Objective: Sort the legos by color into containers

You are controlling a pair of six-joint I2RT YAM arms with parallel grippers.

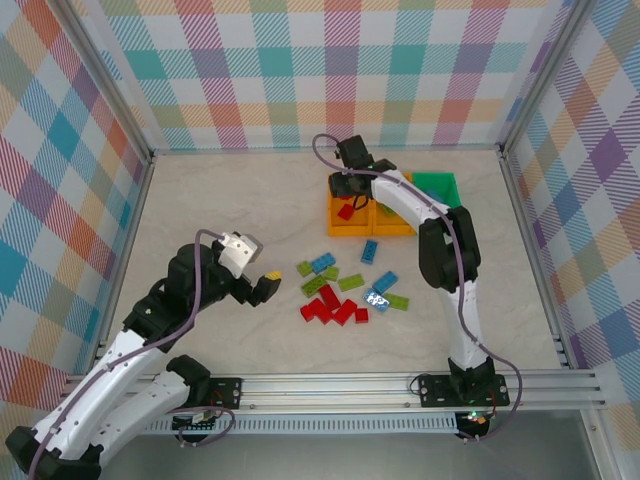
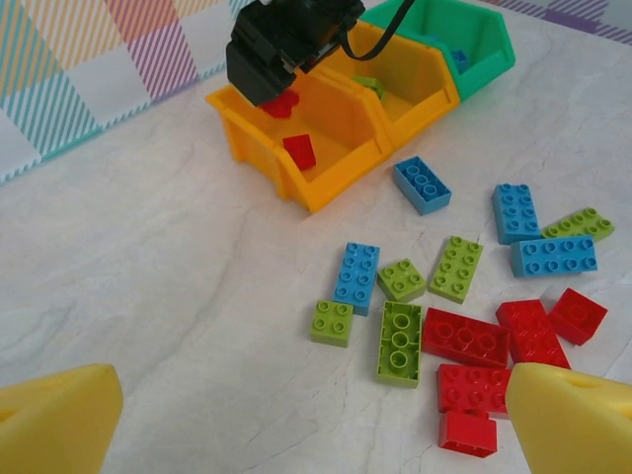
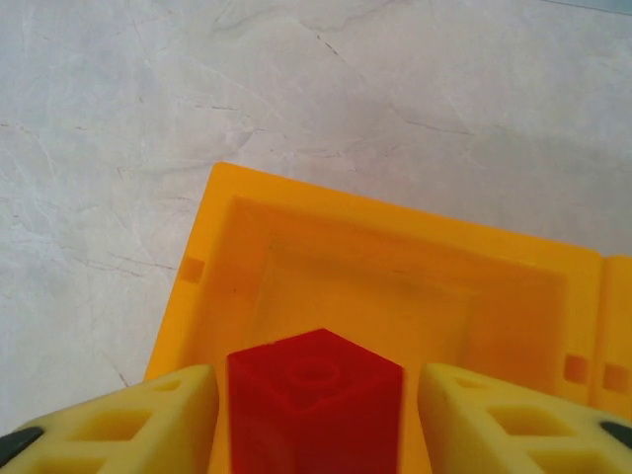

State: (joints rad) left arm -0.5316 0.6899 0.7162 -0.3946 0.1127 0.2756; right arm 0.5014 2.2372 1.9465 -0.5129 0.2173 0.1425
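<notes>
Left gripper (image 1: pixel 267 285): yellow-tipped fingers apart, holding nothing, just left of the loose bricks. 
Small plastic studded bricks (image 1: pixel 340 295): red, lime green and light blue, scattered mid-table on the pale marbled table (image 1: pixel 220 200). 
Right gripper (image 1: pixel 349 188): letting go of a red studded brick (image 3: pixel 314 405), over the left orange rectangular plastic bin (image 2: pixel 326 188). 
Another red brick (image 2: pixel 299 151): lying inside that bin. 
Second orange bin (image 2: pixel 420 94): touching beside it. 
Green bin (image 1: pixel 440 186): at the row's right end.

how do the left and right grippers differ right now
The right gripper is letting go of a red brick; the left gripper is open and empty. The right gripper hangs over an orange bin; the left gripper is over the table by the loose bricks. Both have yellow jaws.
</notes>
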